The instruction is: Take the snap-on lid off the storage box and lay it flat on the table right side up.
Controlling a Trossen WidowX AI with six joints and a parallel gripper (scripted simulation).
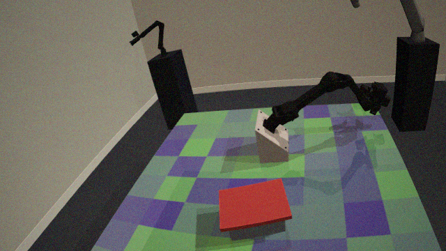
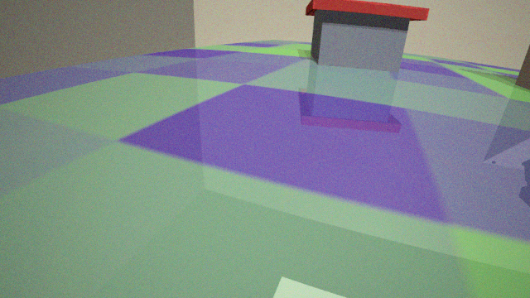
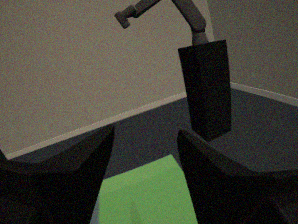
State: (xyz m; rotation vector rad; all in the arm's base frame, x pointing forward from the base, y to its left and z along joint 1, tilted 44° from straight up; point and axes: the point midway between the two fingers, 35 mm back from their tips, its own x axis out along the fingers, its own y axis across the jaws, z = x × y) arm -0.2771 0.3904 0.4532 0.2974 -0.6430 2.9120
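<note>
The red lid sits flat on top of the grey storage box, toward the front of the table in the top view. The lid overhangs the box sides. My gripper is partly open with nothing between its fingers. It is above the back right corner area of the table, far from the box and lid. The inside of the box is hidden by the lid.
My arm's pale wedge-shaped base stands behind the box. Two black pedestals with other arms stand beyond the table; the right one also shows in the wrist view. A pale edge shows at the bottom of the exterior view.
</note>
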